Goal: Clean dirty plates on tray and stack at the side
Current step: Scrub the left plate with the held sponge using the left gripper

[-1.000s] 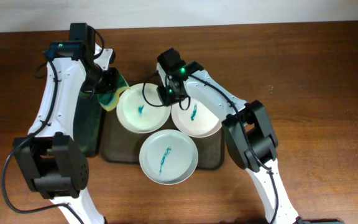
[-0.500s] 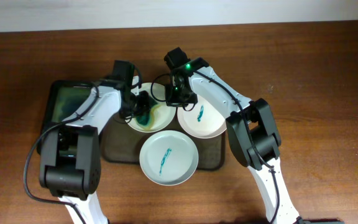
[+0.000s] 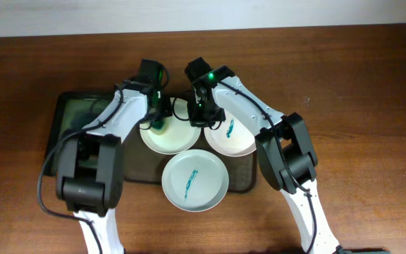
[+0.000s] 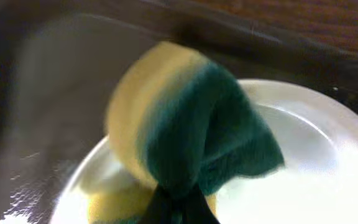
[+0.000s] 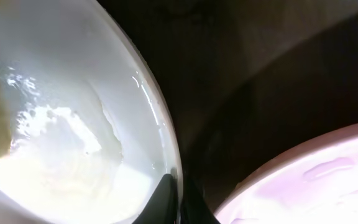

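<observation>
Left end effector [image 4: 178, 208] clamped on yellow-and-green sponge [image 4: 191, 134] over round white plate [image 3: 171, 139]; right end effector [image 5: 178, 198] pinching its rim

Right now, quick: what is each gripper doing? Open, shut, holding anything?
Left gripper: shut on the yellow-and-green sponge.
Right gripper: shut on the rim of the round white shallow plate.

Blurred: sponge [image 4: 191, 137], yellow and green, on white plate [image 4: 328, 168]; dark tray [image 4: 36, 68] behind.
</observation>
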